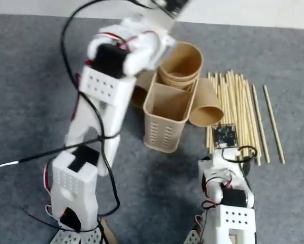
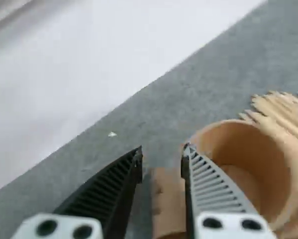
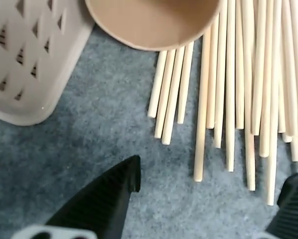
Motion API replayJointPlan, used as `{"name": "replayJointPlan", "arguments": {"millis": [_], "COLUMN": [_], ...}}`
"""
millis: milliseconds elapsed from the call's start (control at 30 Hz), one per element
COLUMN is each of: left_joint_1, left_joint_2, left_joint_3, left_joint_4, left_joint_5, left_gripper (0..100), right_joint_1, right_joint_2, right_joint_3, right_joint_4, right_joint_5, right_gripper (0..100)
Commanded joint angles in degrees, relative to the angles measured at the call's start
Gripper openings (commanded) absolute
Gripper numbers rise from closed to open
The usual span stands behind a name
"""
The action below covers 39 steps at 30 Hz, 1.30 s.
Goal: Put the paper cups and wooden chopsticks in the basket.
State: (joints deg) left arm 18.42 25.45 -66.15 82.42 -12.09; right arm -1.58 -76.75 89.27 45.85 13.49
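Note:
A tan slotted basket (image 1: 164, 119) stands mid-table with stacked paper cups (image 1: 181, 63) in its far end. Another paper cup (image 1: 206, 104) lies on its side against the basket's right, and one more cup (image 1: 140, 91) lies at its left. Wooden chopsticks (image 1: 240, 114) lie in a loose pile to the right. My left gripper (image 2: 161, 157) hovers open just beside the stacked cups' rim (image 2: 243, 159), holding nothing. My right gripper (image 3: 213, 181) is wide open low over the near ends of the chopsticks (image 3: 238, 99), next to the lying cup (image 3: 153, 20) and the basket (image 3: 24, 59).
Two stray chopsticks (image 1: 273, 124) lie apart at the pile's right edge. The left arm (image 1: 103, 96) rises over the basket's left side, trailing black cables (image 1: 50, 152). Grey carpet (image 1: 30, 91) covers the table; a pale strip (image 2: 89, 59) borders its far edge.

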Motion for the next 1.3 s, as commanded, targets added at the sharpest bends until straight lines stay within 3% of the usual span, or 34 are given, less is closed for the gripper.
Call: {"name": "replayJointPlan", "arguments": {"millis": [0,100,367,533,733,900,1100,1267], "left_joint_1": [-7.5,-11.0,-14.1,-14.1,-16.5,-20.7,-20.3,-19.6], "left_joint_2": [-2.6,-2.4,7.0,9.6,10.2,9.6,8.7,-2.6], "left_joint_3": [0.1,1.4,10.8,11.4,11.0,11.4,11.3,18.7], "left_joint_4": [-1.1,-1.1,-2.3,0.2,11.4,13.3,18.2,18.8], "left_joint_5": [7.5,11.4,11.1,0.0,-14.9,-20.3,-21.5,-16.1], "left_gripper": [16,16,16,16,19,19,19,18], "right_joint_1": [-0.1,-0.1,-0.1,-0.1,-0.1,-0.1,-0.1,-0.1], "right_joint_2": [-0.5,-0.5,-0.5,-0.5,-0.5,-0.5,-0.5,-0.5], "right_joint_3": [-0.1,-0.1,-0.1,-0.1,-0.1,-0.1,-0.1,-0.1], "right_joint_4": [-0.8,-0.8,-0.8,-0.8,-0.9,-0.9,-0.9,-0.9], "right_joint_5": [-0.4,-0.4,-0.4,-0.5,-0.4,-0.4,-0.3,-0.3], "right_gripper": [40.9,40.9,40.9,40.9,40.9,40.9,40.9,40.9]}}
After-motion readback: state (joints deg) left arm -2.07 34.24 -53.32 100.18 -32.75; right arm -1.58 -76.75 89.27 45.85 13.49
